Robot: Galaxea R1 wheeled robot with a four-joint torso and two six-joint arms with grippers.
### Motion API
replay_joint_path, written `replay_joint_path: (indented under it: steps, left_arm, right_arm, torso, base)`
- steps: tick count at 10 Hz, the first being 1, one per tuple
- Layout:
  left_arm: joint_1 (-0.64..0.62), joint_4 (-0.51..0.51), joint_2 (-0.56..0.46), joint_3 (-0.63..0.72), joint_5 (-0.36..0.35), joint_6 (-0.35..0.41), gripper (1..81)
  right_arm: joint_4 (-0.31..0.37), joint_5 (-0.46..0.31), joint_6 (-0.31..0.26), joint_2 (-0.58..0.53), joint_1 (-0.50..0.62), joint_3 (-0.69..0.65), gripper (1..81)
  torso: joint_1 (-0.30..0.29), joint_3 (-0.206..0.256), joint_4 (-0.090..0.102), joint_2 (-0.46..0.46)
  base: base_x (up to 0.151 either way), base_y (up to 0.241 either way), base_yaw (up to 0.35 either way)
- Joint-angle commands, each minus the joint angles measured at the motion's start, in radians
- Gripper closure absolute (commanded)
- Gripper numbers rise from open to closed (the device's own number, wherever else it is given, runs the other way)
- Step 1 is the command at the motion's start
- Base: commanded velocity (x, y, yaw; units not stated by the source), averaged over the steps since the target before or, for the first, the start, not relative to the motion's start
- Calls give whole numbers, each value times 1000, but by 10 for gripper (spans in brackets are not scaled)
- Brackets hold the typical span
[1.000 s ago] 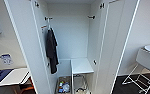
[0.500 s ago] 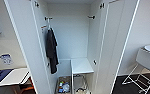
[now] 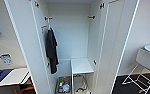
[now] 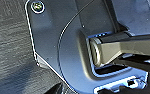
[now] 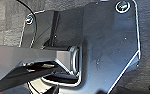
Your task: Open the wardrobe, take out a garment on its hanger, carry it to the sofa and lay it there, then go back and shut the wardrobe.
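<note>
The wardrobe (image 3: 73, 37) stands wide open, both doors swung out to the sides; a black shirt (image 3: 51, 50) hangs inside by the left door; a white shelf (image 3: 81, 65) sits low on the right side; below it a wire basket (image 3: 66, 86) holds small colourful things; I cannot see the jaws of either arm in the head view, so nothing can be placed beside them; the left and right jaws are spread; the wrist views show dark robot parts over a dark floor (image 4: 8, 50); a white chair (image 3: 147, 60) stands to the right of the wardrobe; a white counter (image 3: 14, 76) sits low on the left.
</note>
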Motion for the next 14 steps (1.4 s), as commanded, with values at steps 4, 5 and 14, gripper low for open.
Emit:
replay_joint_path:
  steps: [4,5,14]
  left_arm:
    - [-59,-427,-29,21,-49,441,10]
    - [-48,-422,-39,35,-67,441,10]
    - [4,-396,-83,97,-205,441,10]
  right_arm:
    - [-10,-28,-4,-14,18,18,10]
    - [-7,-15,-4,-26,14,24,10]
    - [-2,3,0,-121,1,96,10]
  torso:
    - [1,0,0,0]
    - [1,0,0,0]
    - [1,0,0,0]
  base:
    - [0,0,0]
    - [0,0,0]
    - [0,0,0]
